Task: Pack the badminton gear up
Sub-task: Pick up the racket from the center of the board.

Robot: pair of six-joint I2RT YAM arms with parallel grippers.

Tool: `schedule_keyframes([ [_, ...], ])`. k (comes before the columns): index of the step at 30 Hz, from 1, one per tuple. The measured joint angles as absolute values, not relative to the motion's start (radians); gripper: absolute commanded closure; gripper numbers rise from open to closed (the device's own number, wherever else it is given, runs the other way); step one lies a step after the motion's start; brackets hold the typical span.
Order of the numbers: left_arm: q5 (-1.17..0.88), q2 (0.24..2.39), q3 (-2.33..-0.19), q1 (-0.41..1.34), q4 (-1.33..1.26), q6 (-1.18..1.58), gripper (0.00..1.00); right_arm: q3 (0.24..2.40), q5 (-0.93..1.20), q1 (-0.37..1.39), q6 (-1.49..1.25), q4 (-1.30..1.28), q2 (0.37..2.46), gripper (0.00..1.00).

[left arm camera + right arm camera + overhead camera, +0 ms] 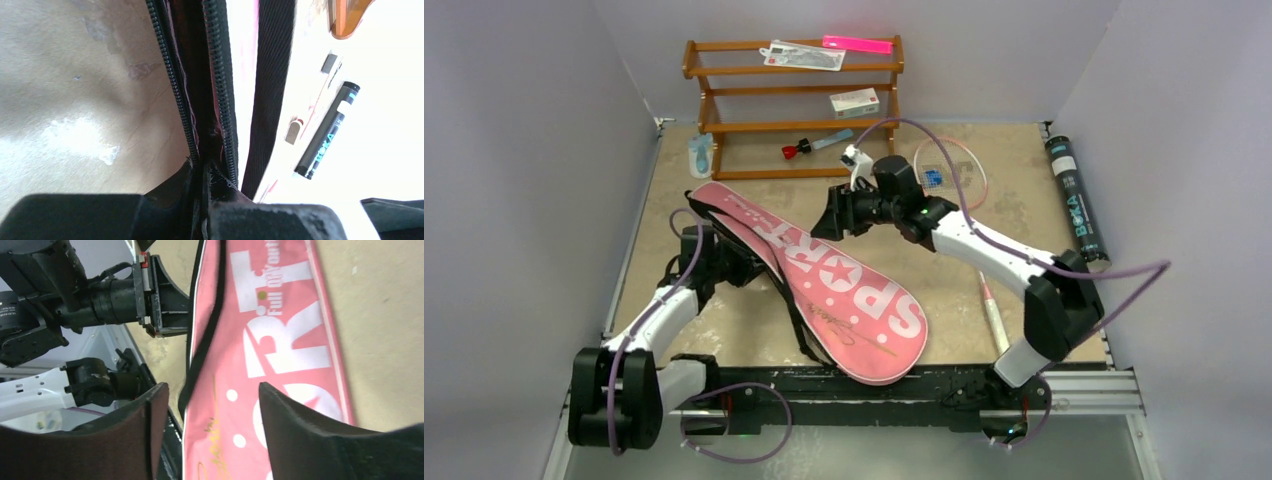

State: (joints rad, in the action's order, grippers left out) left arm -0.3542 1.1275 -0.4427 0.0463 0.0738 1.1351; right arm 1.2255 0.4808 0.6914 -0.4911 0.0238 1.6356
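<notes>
The long pink bag [824,290] lettered SPORT lies slanted across the middle of the table. My left gripper [724,262] is at its left edge. In the left wrist view this gripper [205,200] is shut on the bag's black zipper edge [220,100], with fabric pinched between the jaws. My right gripper [832,222] hovers open just above the bag's upper half, and the right wrist view shows nothing between its fingers [212,395], only the bag [280,340] below. A pink-framed racket [994,315] lies to the right, partly under the right arm. The black BOKA tube [1077,205] lies at the far right.
A brown wooden rack [794,100] stands against the back wall with a small white box [854,101] on a shelf and flat packets on top. Small red and light blue items [796,150] lie within its bottom frame. The tube [327,132] also shows in the left wrist view.
</notes>
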Motion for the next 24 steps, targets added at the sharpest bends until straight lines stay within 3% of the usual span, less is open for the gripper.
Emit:
schedule_keyframes([
  [7,-0.329,1.073,-0.443,0.046,0.139,1.103,1.00,1.224,0.384,0.638,-0.421,-0.076,1.436,0.27],
  [13,-0.325,1.068,-0.448,0.046,0.186,1.088,1.00,1.144,0.168,0.486,-0.412,-0.178,1.324,0.32],
  [19,-0.304,1.005,-0.527,0.046,0.302,1.077,1.00,0.968,-0.013,0.257,-0.495,-0.243,1.312,0.32],
  [24,-0.300,0.958,-0.601,0.046,0.358,1.077,1.00,0.924,-0.162,0.213,-0.529,-0.275,1.354,0.35],
])
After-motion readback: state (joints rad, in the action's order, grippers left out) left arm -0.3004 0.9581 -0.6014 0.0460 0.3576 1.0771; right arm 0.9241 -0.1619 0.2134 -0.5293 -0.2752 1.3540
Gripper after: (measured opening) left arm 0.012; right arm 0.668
